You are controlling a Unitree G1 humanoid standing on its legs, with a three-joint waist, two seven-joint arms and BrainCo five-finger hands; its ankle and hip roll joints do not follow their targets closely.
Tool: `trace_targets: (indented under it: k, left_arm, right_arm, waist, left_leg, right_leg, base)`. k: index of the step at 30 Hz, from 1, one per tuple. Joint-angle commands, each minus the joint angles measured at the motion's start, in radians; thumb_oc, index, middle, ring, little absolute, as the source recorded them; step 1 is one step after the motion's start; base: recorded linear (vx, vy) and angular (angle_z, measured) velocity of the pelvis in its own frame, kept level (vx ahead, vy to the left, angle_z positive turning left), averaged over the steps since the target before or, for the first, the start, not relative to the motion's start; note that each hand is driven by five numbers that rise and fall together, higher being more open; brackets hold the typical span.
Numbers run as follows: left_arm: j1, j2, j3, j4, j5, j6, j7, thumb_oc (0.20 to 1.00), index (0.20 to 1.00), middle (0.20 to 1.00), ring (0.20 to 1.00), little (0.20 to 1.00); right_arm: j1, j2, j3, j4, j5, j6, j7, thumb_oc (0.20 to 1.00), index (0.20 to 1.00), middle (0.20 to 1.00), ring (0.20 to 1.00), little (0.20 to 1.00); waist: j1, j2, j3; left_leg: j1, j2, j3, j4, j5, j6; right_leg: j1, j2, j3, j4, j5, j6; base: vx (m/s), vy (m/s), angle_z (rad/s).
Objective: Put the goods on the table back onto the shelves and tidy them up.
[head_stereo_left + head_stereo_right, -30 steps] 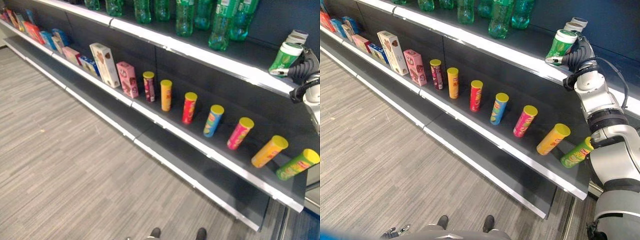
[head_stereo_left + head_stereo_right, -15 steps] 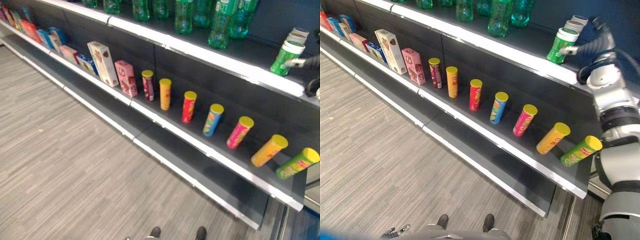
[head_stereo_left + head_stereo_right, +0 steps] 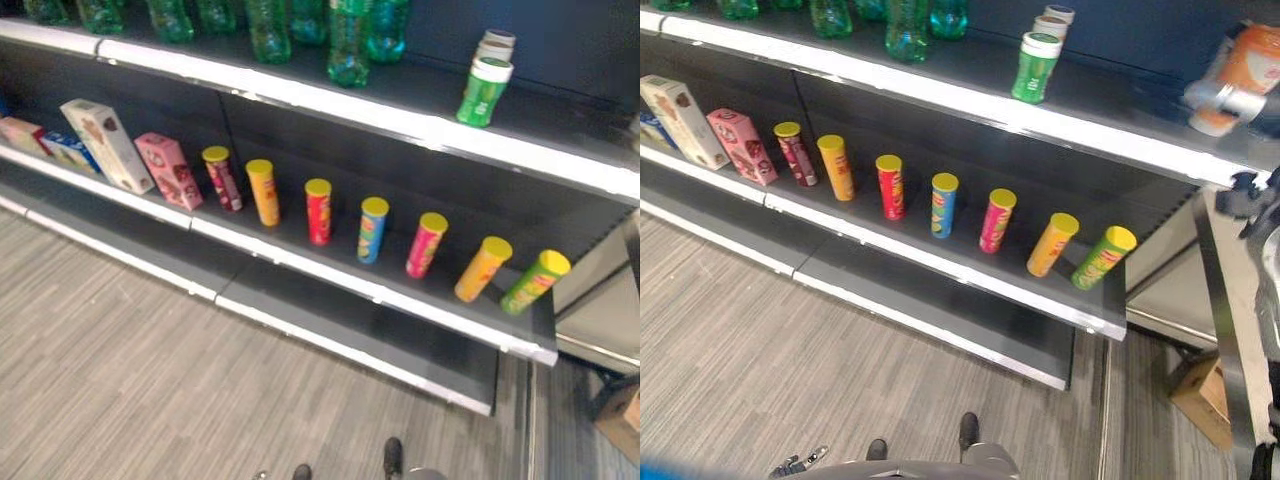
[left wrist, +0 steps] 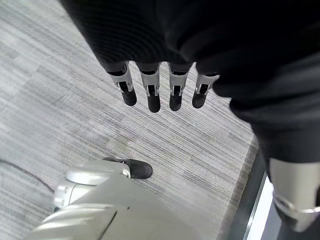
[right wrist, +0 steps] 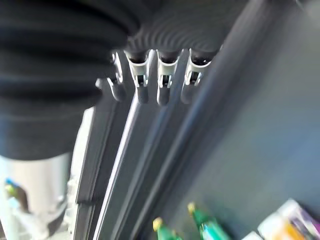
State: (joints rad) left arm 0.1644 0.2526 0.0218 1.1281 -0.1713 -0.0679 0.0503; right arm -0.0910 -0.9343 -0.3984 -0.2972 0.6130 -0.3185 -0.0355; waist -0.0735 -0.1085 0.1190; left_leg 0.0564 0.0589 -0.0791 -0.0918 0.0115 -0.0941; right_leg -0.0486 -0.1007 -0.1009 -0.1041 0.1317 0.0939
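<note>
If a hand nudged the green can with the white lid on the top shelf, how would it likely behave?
The green can stands upright, tall and narrow, so a high push would probably tip it. Being round, it may then roll towards the shelf's white front edge. The can right behind it might block a backward push.

Left hand [image 4: 160, 92]: hangs low, dark-tipped fingers [image 4: 150, 97] straight and side by side, pointing down, holding nothing.

Right hand [image 5: 157, 82]: raised, fingers [image 5: 162, 90] extended in a row, apparently relaxed and empty; the thumb is hard to make out beside the dark ribbed cover.
</note>
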Motion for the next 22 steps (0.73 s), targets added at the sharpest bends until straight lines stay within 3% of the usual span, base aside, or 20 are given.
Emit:
trace_targets:
  k: [1,2,3,5,8,10,12,13,14,16,17,20,22]
  left_arm:
    - [-0.010,0.069,-0.020,0.029,0.064,-0.028,-0.027,1.000,1.000,1.000,1.000,1.000]
    - [-0.010,0.069,-0.021,0.028,0.064,-0.028,-0.027,1.000,1.000,1.000,1.000,1.000]
    - [-0.013,0.076,-0.011,0.028,0.087,-0.028,-0.041,1.000,1.000,1.000,1.000,1.000]
    - [-0.007,0.077,-0.010,0.023,0.097,-0.032,-0.050,1.000,1.000,1.000,1.000,1.000]
    - [-0.006,0.072,-0.013,0.020,0.122,-0.035,-0.070,1.000,1.000,1.000,1.000,1.000]
    - [-0.013,0.074,-0.012,0.014,0.125,-0.036,-0.079,1.000,1.000,1.000,1.000,1.000]
    - [-0.034,0.077,-0.019,0.003,0.122,-0.037,-0.102,1.000,1.000,1.000,1.000,1.000]
    - [-0.051,0.082,-0.035,-0.005,0.117,-0.035,-0.116,1.000,1.000,1.000,1.000,1.000]
    - [-0.057,0.081,-0.046,-0.008,0.111,-0.032,-0.120,1.000,1.000,1.000,1.000,1.000]
    - [-0.082,0.071,-0.079,-0.009,0.095,-0.024,-0.104,1.000,1.000,1.000,1.000,1.000]
    - [-0.082,0.071,-0.078,-0.009,0.095,-0.024,-0.104,1.000,1.000,1.000,1.000,1.000]
    - [-0.129,0.050,-0.106,0.002,0.054,-0.014,-0.043,1.000,1.000,1.000,1.000,1.000]
    - [-0.138,0.053,-0.110,0.001,0.042,-0.014,-0.027,1.000,1.000,1.000,1.000,1.000]
  right_arm:
    - [-0.040,0.053,0.088,0.034,0.290,0.003,0.230,1.000,1.000,1.000,1.000,1.000]
    - [-0.039,0.053,0.088,0.034,0.290,0.003,0.230,1.000,1.000,1.000,1.000,1.000]
    - [0.042,0.061,0.125,-0.004,0.294,0.075,0.303,1.000,1.000,1.000,1.000,1.000]
    - [0.082,0.080,0.150,-0.010,0.322,0.112,0.350,1.000,1.000,1.000,1.000,1.000]
    - [0.188,0.201,0.272,0.048,0.391,0.199,0.431,1.000,1.000,1.000,1.000,1.000]
    - [0.245,0.228,0.366,0.127,0.350,0.262,0.466,1.000,1.000,1.000,1.000,1.000]
    - [0.295,0.194,0.475,0.308,0.167,0.335,0.501,1.000,1.000,1.000,1.000,1.000]
    - [0.316,0.149,0.535,0.431,-0.065,0.339,0.533,1.000,1.000,1.000,1.000,1.000]
    - [0.315,0.163,0.566,0.527,-0.188,0.328,0.501,1.000,1.000,1.000,1.000,1.000]
    - [0.251,0.291,0.592,0.798,-0.389,0.296,0.324,1.000,1.000,1.000,1.000,1.000]
    - [0.250,0.292,0.593,0.799,-0.389,0.295,0.323,1.000,1.000,1.000,1.000,1.000]
    - [0.112,0.550,0.543,1.177,-0.509,0.286,0.068,1.000,1.000,1.000,1.000,1.000]
    - [0.083,0.591,0.529,1.256,-0.508,0.301,0.027,1.000,1.000,1.000,1.000,1.000]
  waist:
    - [0.017,-0.016,-0.013]
    - [0.020,-0.016,-0.013]
    - [0.002,-0.010,-0.007]
    - [0.000,-0.008,-0.005]
    - [-0.018,0.002,0.000]
    - [-0.029,0.004,0.003]
    - [-0.041,0.005,0.011]
    - [-0.051,0.006,0.018]
    - [-0.054,0.007,0.021]
    - [-0.059,0.010,0.025]
    - [-0.059,0.009,0.023]
    - [-0.047,0.023,0.021]
    - [-0.043,0.027,0.021]
  left_leg:
    - [0.010,0.005,0.112,0.043,-0.117,0.030]
    - [0.010,0.005,0.114,0.043,-0.117,0.030]
    - [0.025,0.003,0.135,0.040,-0.127,0.032]
    - [0.028,-0.002,0.148,0.041,-0.128,0.034]
    - [0.038,-0.017,0.179,0.040,-0.133,0.041]
    - [0.041,-0.025,0.200,0.037,-0.132,0.041]
    - [0.049,-0.027,0.215,0.036,-0.132,0.042]
    - [0.052,-0.029,0.220,0.034,-0.132,0.044]
    - [0.053,-0.030,0.220,0.033,-0.133,0.045]
    - [0.052,-0.034,0.219,0.035,-0.134,0.051]
    - [0.049,-0.034,0.220,0.035,-0.133,0.051]
    - [0.048,-0.039,0.210,0.045,-0.139,0.063]
    - [0.049,-0.039,0.203,0.048,-0.143,0.065]
  right_leg:
    - [0.017,-0.086,0.084,0.053,-0.100,0.111]
    - [0.016,-0.086,0.086,0.053,-0.099,0.111]
    - [0.010,-0.087,0.107,0.053,-0.095,0.115]
    - [0.004,-0.089,0.121,0.054,-0.091,0.119]
    - [-0.012,-0.098,0.150,0.054,-0.072,0.127]
    - [-0.023,-0.102,0.169,0.054,-0.061,0.132]
    - [-0.027,-0.103,0.180,0.053,-0.054,0.134]
    - [-0.029,-0.104,0.180,0.052,-0.052,0.135]
    - [-0.028,-0.104,0.179,0.050,-0.052,0.135]
    - [-0.029,-0.106,0.182,0.050,-0.049,0.135]
    - [-0.032,-0.107,0.183,0.050,-0.048,0.135]
    - [-0.025,-0.106,0.183,0.049,-0.055,0.132]
    - [-0.021,-0.106,0.180,0.049,-0.060,0.130]
  base:
    - [-0.05,0.090,-0.49]
    - [-0.04,0.120,-0.56]
    - [0.00,0.057,-0.40]
    - [-0.02,0.072,-0.29]
    - [-0.04,0.095,-0.40]
    - [-0.03,0.080,-0.33]
    - [-0.05,0.074,-0.41]
    - [-0.06,0.063,-0.29]
    - [-0.05,0.039,-0.27]
    - [-0.03,0.016,-0.10]
    - [-0.01,0.007,-0.20]
    - [0.02,-0.016,-0.18]
    - [0.00,0.000,0.00]
